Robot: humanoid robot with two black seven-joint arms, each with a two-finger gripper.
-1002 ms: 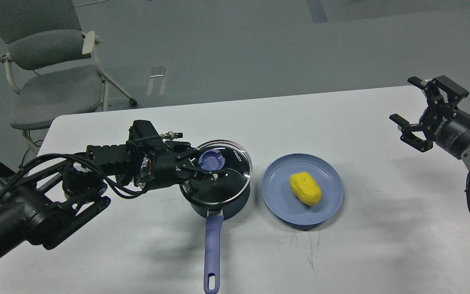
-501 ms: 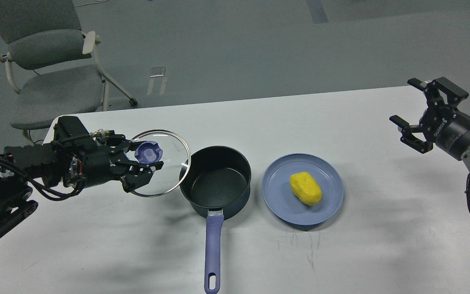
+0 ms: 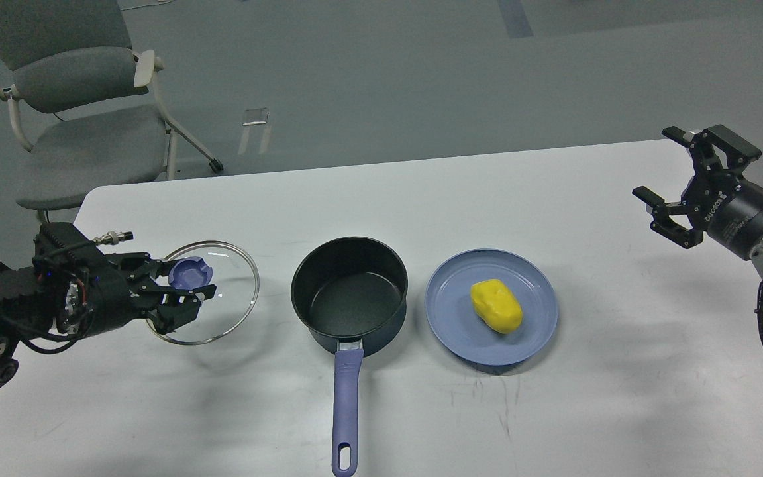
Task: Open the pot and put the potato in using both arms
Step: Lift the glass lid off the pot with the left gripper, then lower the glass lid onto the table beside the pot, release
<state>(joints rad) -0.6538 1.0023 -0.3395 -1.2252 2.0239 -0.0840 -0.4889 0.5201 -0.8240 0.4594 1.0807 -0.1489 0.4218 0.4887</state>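
Your left pincer (image 3: 186,291) has carried the glass lid (image 3: 206,291) left of the open pot (image 3: 350,291), knob clamped; right pincer (image 3: 676,185) open; yellow potato (image 3: 495,305) right.

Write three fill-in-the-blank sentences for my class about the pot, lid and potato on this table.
1. The yellow potato lies on the round blue ____.
2. The dark pot with the blue handle is ____ inside.
3. The left hand grips the glass lid by its blue ____.

Missing words: plate; empty; knob
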